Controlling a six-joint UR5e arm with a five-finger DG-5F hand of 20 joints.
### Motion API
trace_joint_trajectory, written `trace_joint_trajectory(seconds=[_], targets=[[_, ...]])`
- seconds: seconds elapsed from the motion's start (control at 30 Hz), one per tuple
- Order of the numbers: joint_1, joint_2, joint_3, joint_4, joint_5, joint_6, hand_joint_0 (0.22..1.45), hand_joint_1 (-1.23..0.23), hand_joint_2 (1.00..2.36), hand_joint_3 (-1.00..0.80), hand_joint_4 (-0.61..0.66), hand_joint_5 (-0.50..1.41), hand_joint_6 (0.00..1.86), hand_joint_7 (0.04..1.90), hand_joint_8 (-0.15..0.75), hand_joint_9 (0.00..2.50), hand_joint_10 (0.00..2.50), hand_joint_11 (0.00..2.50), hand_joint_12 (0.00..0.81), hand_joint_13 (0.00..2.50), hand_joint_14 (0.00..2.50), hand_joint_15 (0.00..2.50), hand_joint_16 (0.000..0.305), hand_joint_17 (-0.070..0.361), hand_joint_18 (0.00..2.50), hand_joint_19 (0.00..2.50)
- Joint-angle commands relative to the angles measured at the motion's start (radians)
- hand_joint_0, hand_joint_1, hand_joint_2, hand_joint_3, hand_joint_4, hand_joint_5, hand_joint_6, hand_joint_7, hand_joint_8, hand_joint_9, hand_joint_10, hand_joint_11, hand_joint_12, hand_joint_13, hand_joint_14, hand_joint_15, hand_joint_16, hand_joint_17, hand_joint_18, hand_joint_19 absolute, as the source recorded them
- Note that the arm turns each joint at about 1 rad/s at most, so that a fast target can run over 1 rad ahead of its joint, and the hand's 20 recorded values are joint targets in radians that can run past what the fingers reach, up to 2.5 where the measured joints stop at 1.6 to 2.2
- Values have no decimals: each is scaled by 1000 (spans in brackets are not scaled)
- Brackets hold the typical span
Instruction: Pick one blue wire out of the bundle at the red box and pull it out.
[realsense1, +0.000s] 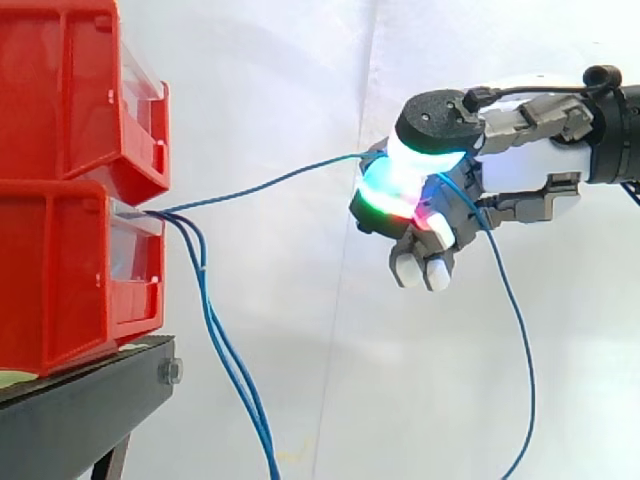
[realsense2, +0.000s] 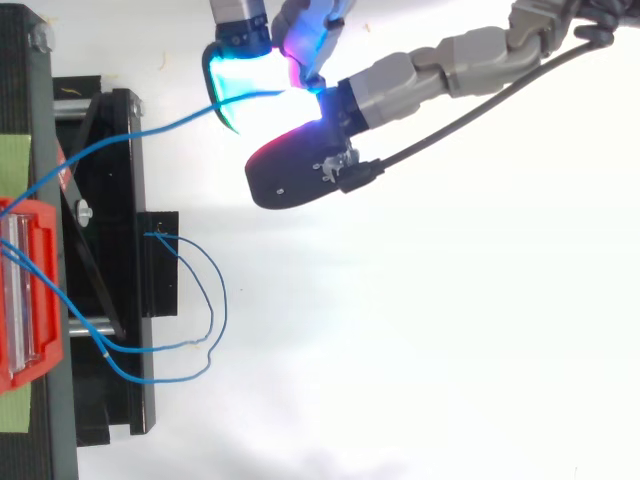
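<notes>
Blue wire (realsense1: 270, 182) is what we have in the grasp: one strand runs from the front of the lower red bin (realsense1: 60, 280) up and across to the hand (realsense1: 415, 185), where curled fingers and thumb pinch it between the glowing pads (realsense2: 238, 80). Past the pinch, the same strand drops away in a long loose tail (realsense1: 515, 310) toward the bottom of the side view. We judge the strand is not yet out, since its far end meets the bin front beside the two other blue wires (realsense1: 228, 365), which hang slack down in front of the black stand (realsense1: 80, 410).

What worries us from here is the pinch itself. The wire is thin and smooth and held only at the pads, so a steady pull could let it slide through instead of drawing it from the bin. All three strands leave the bin at about the same spot; if they are tangled inside, which we cannot see, our pull would drag the others along. A snagged strand could also tug the lower bin, and the upper red bin (realsense1: 60, 90) stacked on it, toward the edge of the stand
</notes>
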Motion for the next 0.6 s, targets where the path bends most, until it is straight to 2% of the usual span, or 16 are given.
trace_joint_trajectory(seconds=[0.0, 0.2, 0.27, 0.3, 0.43, 0.57], targets=[[-2, 0, 0, 0, -1, -4, 600, -781, 1011, -359, 177, -128, 917, 1062, 359, 1055, 17, 758, 436, 876, 20, 565, 53, 118, 834, 597], [-7, 0, 1, 2, -1, -27, 602, -779, 1011, -361, 169, -128, 916, 1056, 361, 1054, 17, 753, 436, 877, 20, 565, 52, 118, 836, 598], [-8, 2, 1, 2, -1, -52, 603, -779, 1010, -364, 169, -128, 916, 1057, 357, 1053, 18, 758, 436, 877, 20, 569, 52, 118, 836, 599], [-10, 5, 0, 2, -1, -93, 602, -780, 1011, -362, 169, -128, 916, 1057, 360, 1052, 15, 751, 437, 876, 21, 573, 53, 118, 836, 597], [-14, 5, 0, 5, -1, -138, 603, -780, 1010, -364, 169, -128, 916, 1057, 358, 1049, 17, 743, 436, 877, 18, 568, 53, 118, 836, 599], [-16, 5, 0, 3, -3, -153, 603, -782, 1010, -361, 170, -129, 915, 1060, 359, 1050, 15, 750, 437, 875, 20, 564, 53, 119, 837, 597]])
